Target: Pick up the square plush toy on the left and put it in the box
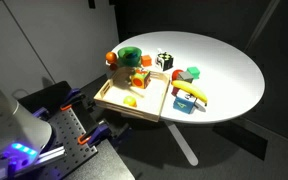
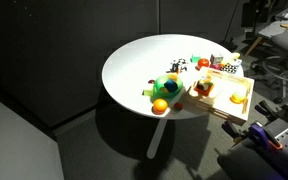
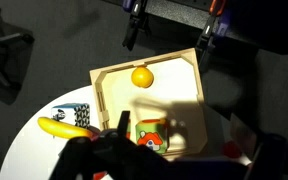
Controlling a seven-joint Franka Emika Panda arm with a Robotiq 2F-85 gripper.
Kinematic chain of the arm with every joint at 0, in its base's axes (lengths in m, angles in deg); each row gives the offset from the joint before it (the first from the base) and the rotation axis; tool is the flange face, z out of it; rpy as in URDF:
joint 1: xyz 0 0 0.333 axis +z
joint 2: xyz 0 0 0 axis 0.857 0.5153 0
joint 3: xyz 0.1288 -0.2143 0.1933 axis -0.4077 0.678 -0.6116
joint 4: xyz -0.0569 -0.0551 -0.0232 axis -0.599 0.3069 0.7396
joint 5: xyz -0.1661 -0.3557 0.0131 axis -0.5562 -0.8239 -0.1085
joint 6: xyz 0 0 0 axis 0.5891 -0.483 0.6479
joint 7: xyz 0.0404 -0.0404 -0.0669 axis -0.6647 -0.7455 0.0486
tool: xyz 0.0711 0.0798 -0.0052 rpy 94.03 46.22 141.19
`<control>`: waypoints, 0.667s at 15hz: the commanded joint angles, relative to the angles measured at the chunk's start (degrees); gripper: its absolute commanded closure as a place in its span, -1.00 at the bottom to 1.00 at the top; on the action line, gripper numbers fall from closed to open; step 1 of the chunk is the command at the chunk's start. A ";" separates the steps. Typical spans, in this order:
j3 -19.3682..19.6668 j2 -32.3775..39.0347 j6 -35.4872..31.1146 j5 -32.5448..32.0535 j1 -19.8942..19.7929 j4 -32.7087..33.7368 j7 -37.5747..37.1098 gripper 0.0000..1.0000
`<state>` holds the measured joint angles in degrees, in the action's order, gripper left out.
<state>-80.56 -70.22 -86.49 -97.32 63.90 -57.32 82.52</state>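
The square plush toy, a black-and-white cube (image 1: 164,61), sits on the white round table (image 1: 229,70) behind the box; it also shows in an exterior view (image 2: 180,66). It is out of the wrist view. The box, a shallow tan wooden tray (image 1: 112,100) (image 2: 231,104) (image 3: 109,90), lies at the table's edge and holds an orange-and-green block (image 3: 152,136) and a yellow ball (image 3: 142,76). My gripper (image 3: 179,150) hangs high above the box. Its dark, blurred fingers are spread apart with nothing between them. It shows dimly in the second exterior view.
A green bowl (image 1: 132,55) (image 2: 168,85) with an orange ball (image 2: 160,105) beside it stands next to the box. A red-and-green toy (image 1: 190,74) and a blue block (image 1: 188,99) with a banana (image 3: 66,126) lie nearby. The robot base (image 1: 4,130) is beside the table.
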 commanded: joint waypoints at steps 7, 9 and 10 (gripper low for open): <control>1.18 0.75 0.09 0.13 1.03 0.75 -0.32 -1.00; 1.56 1.35 -0.48 0.44 1.00 1.22 -0.11 -1.00; 1.77 1.93 -0.68 0.68 0.91 1.71 -0.08 -1.00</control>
<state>-80.15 -69.72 -86.72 -97.30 64.06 -57.24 82.49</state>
